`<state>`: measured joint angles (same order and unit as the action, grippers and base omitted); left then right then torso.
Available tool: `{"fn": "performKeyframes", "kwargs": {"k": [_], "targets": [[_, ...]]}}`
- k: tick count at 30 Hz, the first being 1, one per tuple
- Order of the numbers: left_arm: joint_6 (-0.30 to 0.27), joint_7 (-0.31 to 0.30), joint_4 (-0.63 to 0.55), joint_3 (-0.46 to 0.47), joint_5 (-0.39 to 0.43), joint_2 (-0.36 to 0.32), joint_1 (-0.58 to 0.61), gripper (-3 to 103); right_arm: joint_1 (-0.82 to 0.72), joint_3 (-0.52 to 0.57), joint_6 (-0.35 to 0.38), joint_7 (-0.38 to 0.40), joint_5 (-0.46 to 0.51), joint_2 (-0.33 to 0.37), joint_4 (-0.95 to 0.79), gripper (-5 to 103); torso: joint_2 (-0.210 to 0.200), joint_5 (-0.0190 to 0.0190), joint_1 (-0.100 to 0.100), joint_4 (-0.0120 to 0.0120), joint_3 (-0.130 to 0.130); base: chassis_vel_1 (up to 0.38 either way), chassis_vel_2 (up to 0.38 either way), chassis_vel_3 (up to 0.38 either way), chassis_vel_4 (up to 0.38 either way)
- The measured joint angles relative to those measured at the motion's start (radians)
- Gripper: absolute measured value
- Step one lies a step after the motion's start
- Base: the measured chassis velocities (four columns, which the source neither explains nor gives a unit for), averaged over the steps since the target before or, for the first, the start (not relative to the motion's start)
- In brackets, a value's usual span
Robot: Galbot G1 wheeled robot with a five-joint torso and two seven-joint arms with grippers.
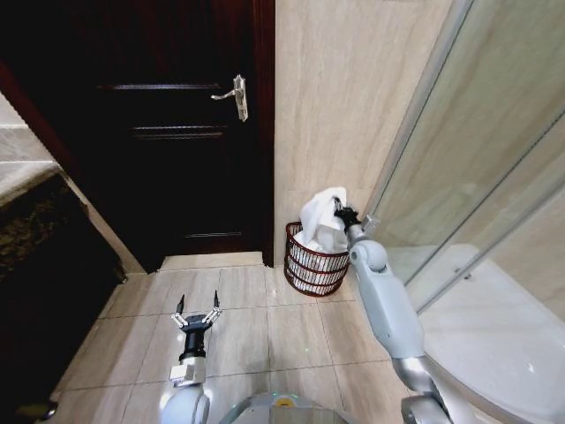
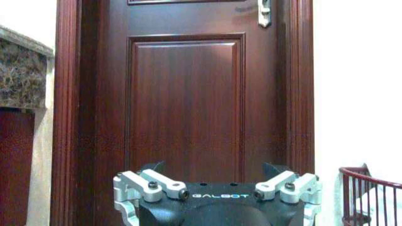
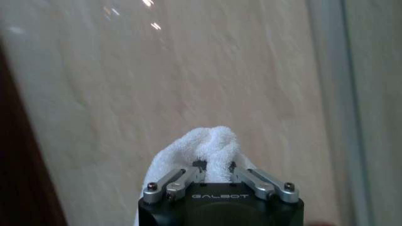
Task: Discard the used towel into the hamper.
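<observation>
While the towel [image 1: 323,217] is pinched by the right hand [image 1: 339,210] over the hamper [image 1: 315,262], release should be centred; the left hand [image 1: 196,314] waits spread, near.

The right arm was stretched forward and up from the robot's right side, its pale forearm rising to a dark wrist. The right gripper [image 1: 338,210] sat at full reach, its fingers [image 3: 199,167] pinched together on a fold of white towel [image 1: 323,219], which bulged out beyond them. The left arm was held low and short, close to the base, wrist pointing ahead. The left gripper [image 1: 196,311] hovered above the floor with its fingers [image 1: 213,308] spread wide apart, holding nothing.
</observation>
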<state>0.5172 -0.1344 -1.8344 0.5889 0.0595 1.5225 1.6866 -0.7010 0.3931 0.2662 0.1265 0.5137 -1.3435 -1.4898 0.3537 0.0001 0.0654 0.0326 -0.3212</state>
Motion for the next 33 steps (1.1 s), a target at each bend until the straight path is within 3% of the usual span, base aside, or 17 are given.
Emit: {"fn": "performKeyframes", "kwargs": {"k": [2, 4, 6, 10, 12, 14, 15, 22, 28, 33], "targets": [[0.001, 0.000, 0.000, 0.000, 0.001, 0.000, 0.001, 100, 0.000, 0.002, 0.019, 0.010, 0.008, 0.002, 0.000, 13, 0.000, 0.0000, 0.000, 0.0000, 0.000, 0.000, 0.000, 0.000, 0.000], [0.007, 0.001, 0.001, 0.003, 0.005, 0.000, 0.005, 100, 0.003, 0.014, 0.141, 0.037, 0.037, 0.016, -0.007, 13, 0.000, 0.0000, 0.000, 0.0001, 0.000, 0.000, 0.000, 0.000, 0.000], [0.011, 0.001, 0.001, 0.006, 0.008, 0.000, 0.009, 100, 0.013, 0.019, 0.210, 0.040, 0.047, 0.030, -0.011, 13, 0.000, 0.0000, 0.000, -0.0001, 0.000, 0.000, 0.000, 0.000, 0.000], [0.016, 0.001, 0.001, 0.009, 0.012, -0.001, 0.013, 100, 0.033, 0.021, 0.285, 0.041, 0.059, 0.046, -0.012, 13, 0.000, 0.0000, 0.000, 0.0000, 0.000, 0.000, 0.000, 0.000, 0.000], [0.021, 0.001, -0.002, 0.012, 0.012, -0.001, 0.020, 100, 0.064, 0.012, 0.391, 0.012, 0.096, 0.075, -0.007, 13, 0.000, -0.0001, 0.000, 0.0000, 0.000, 0.000, 0.000, 0.000, 0.000], [0.021, 0.001, -0.004, 0.013, 0.012, -0.001, 0.022, 100, 0.074, 0.005, 0.414, -0.001, 0.102, 0.085, 0.000, 13, 0.000, -0.0002, 0.000, 0.0002, 0.000, 0.000, 0.000, 0.000, 0.000], [0.023, 0.001, -0.011, 0.015, 0.013, -0.001, 0.025, 100, 0.102, -0.018, 0.460, -0.052, 0.105, 0.116, 0.029, 13, 0.000, 0.0000, 0.000, 0.0001, 0.000, 0.000, 0.000, 0.000, 0.000], [0.029, -0.001, -0.015, 0.022, 0.018, -0.002, 0.030, 100, 0.229, -0.133, 0.477, -0.187, 0.053, 0.181, 0.208, 13, 0.000, 0.0001, 0.000, 0.0001, 0.000, 0.000, 0.000, 0.000, 0.000], [0.032, -0.001, -0.012, 0.024, 0.024, -0.001, 0.032, 100, 0.306, -0.163, 0.474, -0.281, -0.011, 0.175, 0.321, 13, 0.000, -0.0001, 0.000, 0.0000, 0.000, 0.000, 0.000, 0.000, 0.000], [0.033, -0.001, -0.012, 0.039, 0.036, -0.003, 0.032, 100, 0.377, -0.199, 0.469, -0.366, -0.124, 0.141, 0.446, 13, 0.000, -0.0003, 0.000, 0.0001, 0.000, 0.000, 0.000, 0.000, 0.000]]}}
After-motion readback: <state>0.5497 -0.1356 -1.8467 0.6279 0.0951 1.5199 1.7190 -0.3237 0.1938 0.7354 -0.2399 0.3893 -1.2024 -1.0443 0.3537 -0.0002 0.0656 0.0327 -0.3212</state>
